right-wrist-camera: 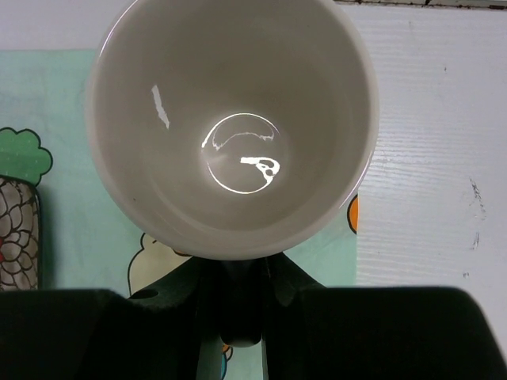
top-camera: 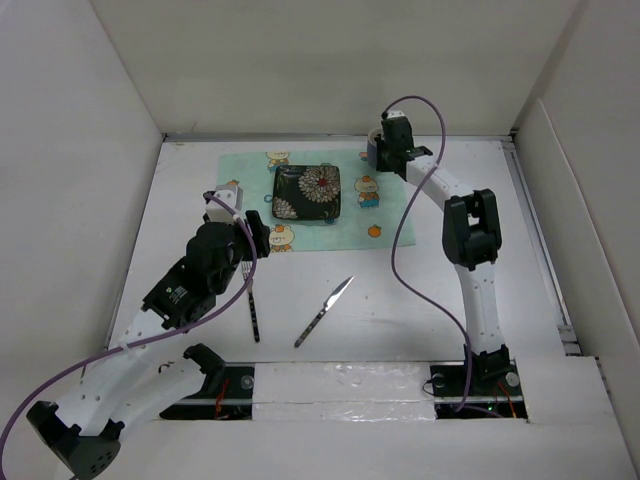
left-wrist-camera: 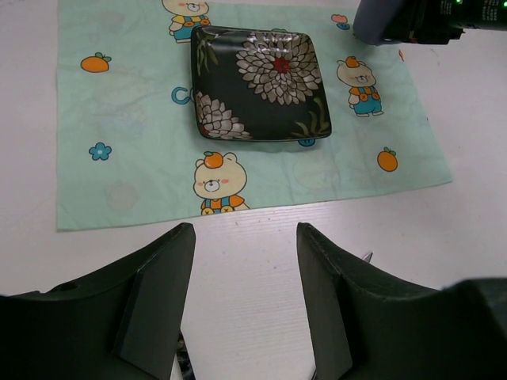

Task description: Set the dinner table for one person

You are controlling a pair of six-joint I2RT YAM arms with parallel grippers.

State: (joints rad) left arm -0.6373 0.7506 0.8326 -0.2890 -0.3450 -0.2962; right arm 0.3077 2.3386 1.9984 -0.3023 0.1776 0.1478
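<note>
The dinner table (top-camera: 420,300) is a white surface carrying a mint-green cartoon placemat (top-camera: 250,170) with a dark square floral plate (top-camera: 307,192) on it. At the mat's far right corner my right gripper (right-wrist-camera: 242,273) is shut on the handle of a mug (right-wrist-camera: 234,119), which is white inside and stands upright over the mat's edge. The same mug (left-wrist-camera: 376,24) looks purplish grey from outside. My left gripper (left-wrist-camera: 245,229) hangs open and holds nothing, over bare table just in front of the mat. A fork (top-camera: 253,310) and a knife (top-camera: 325,312) lie on the table nearer the arms.
Upright white panels (top-camera: 90,150) border the table at the left, back and right. The right arm's purple cable (top-camera: 398,250) loops over the table to the right of the knife. A white strip (top-camera: 340,382) runs between the two arm bases.
</note>
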